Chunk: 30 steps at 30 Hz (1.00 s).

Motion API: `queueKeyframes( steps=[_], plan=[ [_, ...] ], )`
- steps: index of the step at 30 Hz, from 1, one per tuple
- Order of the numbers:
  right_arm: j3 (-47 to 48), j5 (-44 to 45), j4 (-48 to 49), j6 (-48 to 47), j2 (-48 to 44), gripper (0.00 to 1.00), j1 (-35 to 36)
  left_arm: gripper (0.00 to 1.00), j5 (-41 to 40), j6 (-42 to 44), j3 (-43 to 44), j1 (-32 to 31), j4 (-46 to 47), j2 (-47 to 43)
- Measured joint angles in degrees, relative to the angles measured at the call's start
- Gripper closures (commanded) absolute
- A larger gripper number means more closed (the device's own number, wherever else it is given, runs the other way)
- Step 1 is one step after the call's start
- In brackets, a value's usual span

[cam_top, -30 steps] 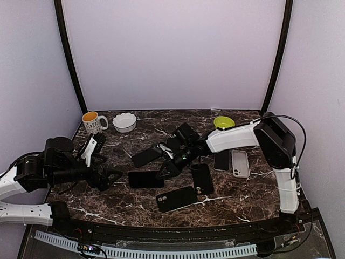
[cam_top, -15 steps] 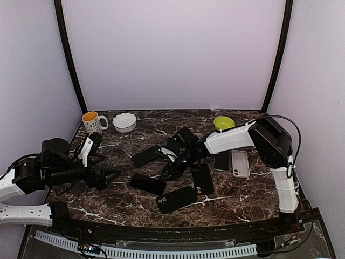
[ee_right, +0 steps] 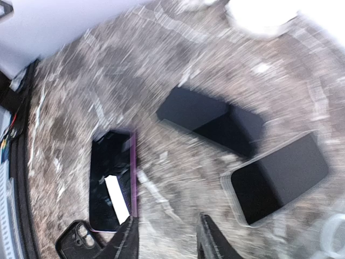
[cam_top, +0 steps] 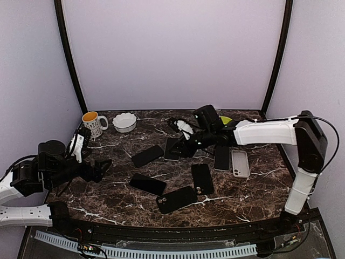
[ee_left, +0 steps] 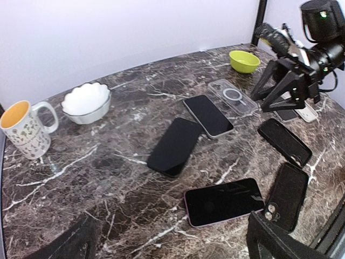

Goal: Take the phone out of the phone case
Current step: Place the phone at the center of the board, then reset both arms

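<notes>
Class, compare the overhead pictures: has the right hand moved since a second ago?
Yes. The right hand has drawn away from the near edge and rightward, ending closer to the green bowl.

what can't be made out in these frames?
Right wrist view: motion blur smears everything; the white bowl is a bright blob, and the pale-rimmed phone may or may not be in a case.
Top view: the green bowl is mostly hidden behind the right arm.
Left wrist view: the left fingers are cut off by the bottom edge; only tips show.
</notes>
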Motion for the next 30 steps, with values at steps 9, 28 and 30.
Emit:
queueKeyframes(
  steps=[9,28,30],
  plan=[
    [-14.0,10.3,7.3,2.2,-15.9,0.34,-9.1,0.01,-12.9,3.0,-1.9,0.0,2.8,-2.3],
    [-40.8,36.2,16.2,7.7,-44.9,0.01,-27.8,0.01,-14.7,27.3,-13.6,18.9,34.7,2.2],
    [-42.0,39.1,17.2,8.3,-45.8,0.01,-28.9,0.01,-11.9,29.4,-14.4,22.6,40.0,6.2]
  ],
)
